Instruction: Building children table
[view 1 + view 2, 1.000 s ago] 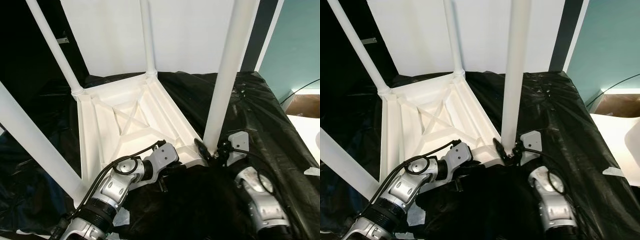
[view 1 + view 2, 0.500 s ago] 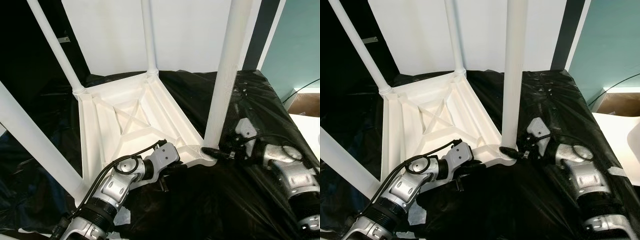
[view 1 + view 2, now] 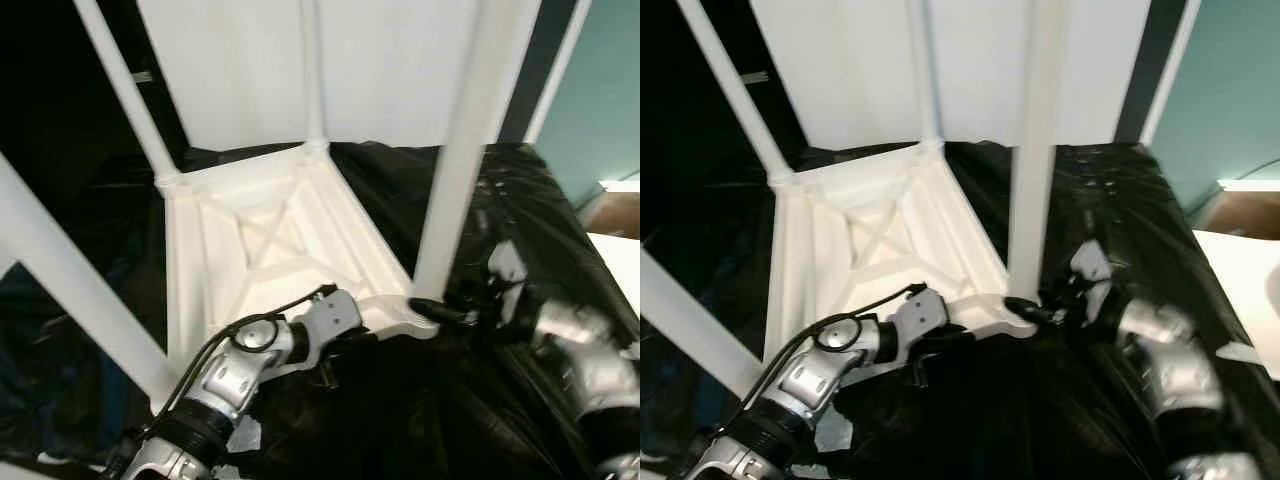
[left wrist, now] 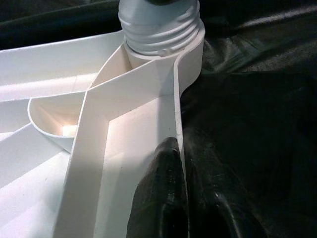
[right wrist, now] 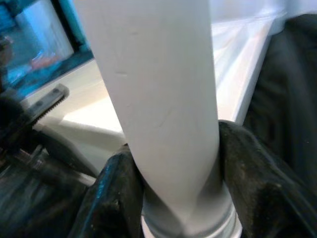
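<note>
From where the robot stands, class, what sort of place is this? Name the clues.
Probably an indoor room set up as an assembly workspace: black plastic sheeting covers the work surface, an upturned white children's table lies on it, and a teal wall and a white panel stand behind.

Upturned table top (image 3: 270, 250) on black sheet (image 3: 520, 200); four white legs rise as posts.
Near-right leg (image 3: 455, 190) base taken: right gripper (image 5: 173, 198) fingers clamp it both sides.
Near rim blocked by left gripper (image 4: 181, 198), fingers pinching rim.
Recessed underside between legs open from above.
Sheet right of table bare.
</note>
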Motion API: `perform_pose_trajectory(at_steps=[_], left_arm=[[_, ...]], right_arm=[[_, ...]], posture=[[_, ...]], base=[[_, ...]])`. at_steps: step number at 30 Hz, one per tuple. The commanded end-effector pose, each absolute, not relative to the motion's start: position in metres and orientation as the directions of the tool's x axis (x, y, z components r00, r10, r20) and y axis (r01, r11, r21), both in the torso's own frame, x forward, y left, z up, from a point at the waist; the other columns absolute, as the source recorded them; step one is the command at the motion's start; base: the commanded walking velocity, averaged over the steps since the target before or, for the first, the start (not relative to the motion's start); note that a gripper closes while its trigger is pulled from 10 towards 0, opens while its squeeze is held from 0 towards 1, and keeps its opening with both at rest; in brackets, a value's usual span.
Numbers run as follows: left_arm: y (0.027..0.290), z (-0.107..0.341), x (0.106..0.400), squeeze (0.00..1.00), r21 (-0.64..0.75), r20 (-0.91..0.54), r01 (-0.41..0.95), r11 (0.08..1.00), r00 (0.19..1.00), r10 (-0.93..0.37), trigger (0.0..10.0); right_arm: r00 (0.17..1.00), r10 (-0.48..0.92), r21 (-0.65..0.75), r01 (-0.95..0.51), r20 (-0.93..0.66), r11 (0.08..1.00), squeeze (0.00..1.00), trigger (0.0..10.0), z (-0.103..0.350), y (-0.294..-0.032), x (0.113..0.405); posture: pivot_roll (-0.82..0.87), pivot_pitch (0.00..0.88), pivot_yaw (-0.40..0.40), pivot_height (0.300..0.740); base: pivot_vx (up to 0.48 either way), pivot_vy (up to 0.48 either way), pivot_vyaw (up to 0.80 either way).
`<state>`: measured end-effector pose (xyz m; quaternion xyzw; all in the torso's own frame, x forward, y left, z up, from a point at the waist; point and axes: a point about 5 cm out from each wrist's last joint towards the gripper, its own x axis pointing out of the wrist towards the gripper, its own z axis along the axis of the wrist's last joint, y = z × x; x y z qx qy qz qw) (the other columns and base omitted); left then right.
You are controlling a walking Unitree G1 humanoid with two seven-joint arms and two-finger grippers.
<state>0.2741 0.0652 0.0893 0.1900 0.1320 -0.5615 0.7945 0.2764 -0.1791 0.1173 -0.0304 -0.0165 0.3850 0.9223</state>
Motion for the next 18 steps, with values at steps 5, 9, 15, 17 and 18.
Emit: perform_pose_trajectory(at_steps=[5, 9, 15, 17, 18], left_arm=[[0.081, 0.043, 0.258, 0.00, 0.039, -0.592, 0.931, 0.363, 0.314, -0.742, 10.0], [0.082, 0.042, 0.256, 0.00, 0.033, -0.598, 0.933, 0.358, 0.305, -0.741, 10.0], [0.079, 0.044, 0.257, 0.00, 0.032, -0.591, 0.937, 0.349, 0.299, -0.749, 10.0], [0.079, 0.044, 0.257, 0.00, 0.032, -0.591, 0.937, 0.349, 0.299, -0.749, 10.0], [0.078, 0.045, 0.257, 0.00, 0.031, -0.589, 0.937, 0.348, 0.299, -0.751, 10.0]], right_arm=[[0.870, 0.466, 0.037, -0.477, 0.164, 0.878, 0.00, 0.0, 0.118, -0.164, 0.271], [0.927, 0.332, 0.017, -0.340, 0.176, 0.940, 0.00, 0.0, 0.117, -0.164, 0.263], [0.912, 0.386, 0.005, -0.391, 0.135, 0.920, 0.02, 10.0, 0.117, -0.159, 0.263], [0.912, 0.386, 0.005, -0.391, 0.135, 0.920, 0.02, 10.0, 0.117, -0.159, 0.263], [0.891, 0.438, 0.016, -0.443, 0.124, 0.896, 1.00, 10.0, 0.116, -0.157, 0.263]], posture=[[0.00, 0.000, 0.037, 0.740], [-0.01, 0.000, 0.038, 0.740], [-0.02, 0.000, 0.037, 0.740], [-0.02, 0.000, 0.037, 0.740], [-0.02, 0.000, 0.039, 0.740]], base=[[0.000, 0.000, 0.00], [0.000, 0.000, 0.00], [0.000, 0.000, 0.00], [0.000, 0.000, 0.00], [0.000, 0.000, 0.00]])
